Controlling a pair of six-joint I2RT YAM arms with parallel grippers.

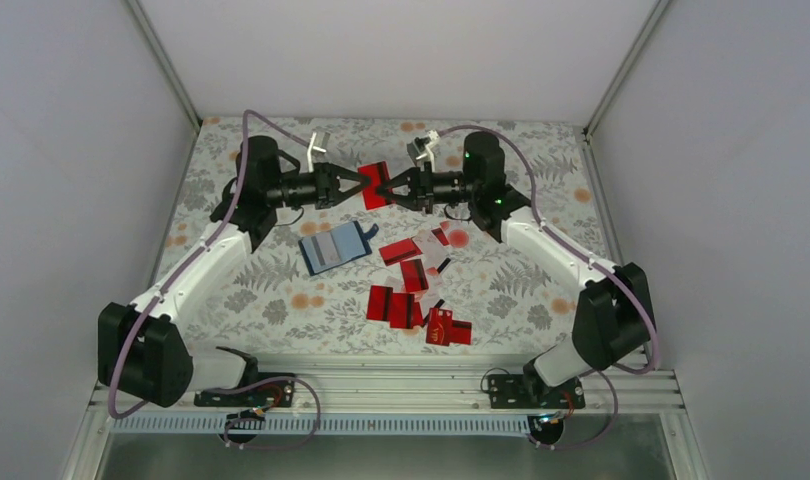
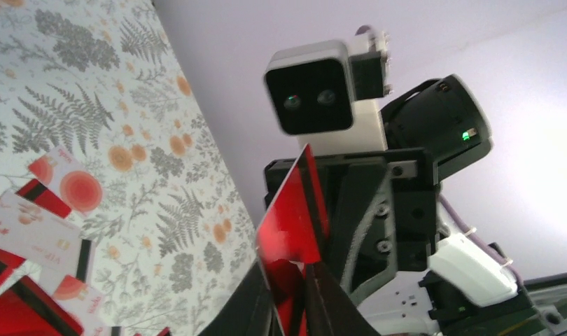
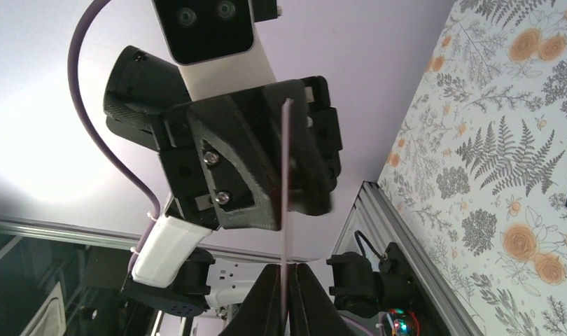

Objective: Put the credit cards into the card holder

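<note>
One red credit card (image 1: 374, 186) hangs in the air over the back middle of the table, gripped from both sides. My left gripper (image 1: 359, 186) is shut on its left edge and my right gripper (image 1: 387, 188) on its right edge. The left wrist view shows the red card (image 2: 295, 217) pinched between my left gripper's (image 2: 289, 271) black fingers. From the right wrist it appears edge-on as a thin card (image 3: 285, 189) in my shut right gripper (image 3: 286, 271). The card holder (image 1: 333, 247) lies open on the table below, light blue inside. Several more credit cards (image 1: 411, 295) lie scattered to its right.
The floral tablecloth (image 1: 281, 290) is boxed in by pale walls on three sides. An aluminium rail (image 1: 381, 385) with both arm bases runs along the near edge. Loose white and red cards (image 2: 36, 224) show at the lower left of the left wrist view.
</note>
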